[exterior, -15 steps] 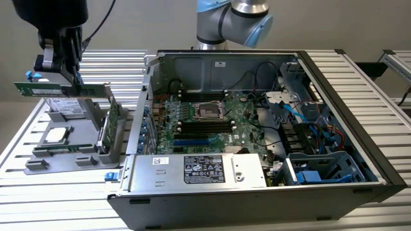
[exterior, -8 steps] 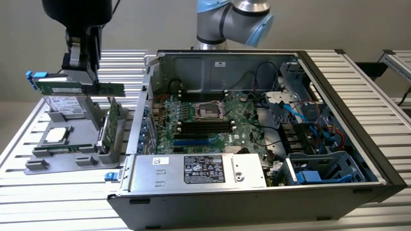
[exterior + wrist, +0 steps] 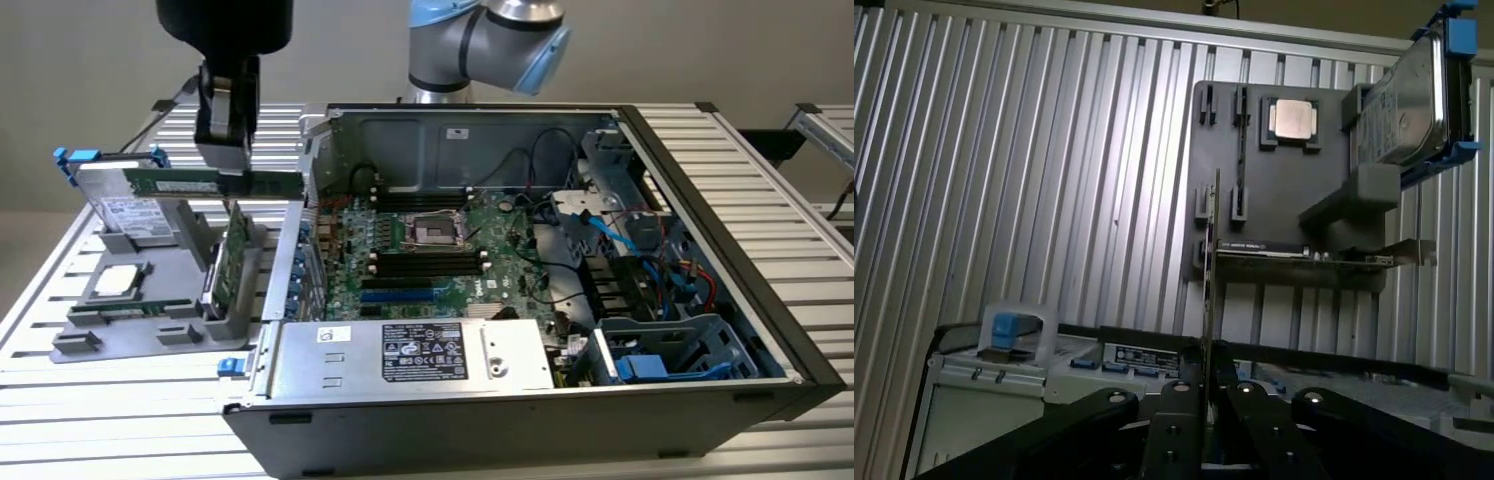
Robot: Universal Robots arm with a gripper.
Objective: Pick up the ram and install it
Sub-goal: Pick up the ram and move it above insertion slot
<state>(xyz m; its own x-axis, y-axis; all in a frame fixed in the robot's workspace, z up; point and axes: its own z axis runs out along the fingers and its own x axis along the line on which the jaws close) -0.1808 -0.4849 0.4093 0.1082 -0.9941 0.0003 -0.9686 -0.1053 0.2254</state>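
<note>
The fingers (image 3: 224, 150) were closed narrow on the ram (image 3: 214, 183), gripping its upper long edge near the middle, so the green stick hung level beneath them. It was in the air above the grey holder (image 3: 134, 335) on the bench (image 3: 80, 420), just beside the drive (image 3: 120, 205) with blue tabs and to the exterior view's left of the open computer case (image 3: 721, 250). In the wrist view the ram (image 3: 1209, 270) showed edge-on, running straight out from between the two fingers (image 3: 1179, 415).
</note>
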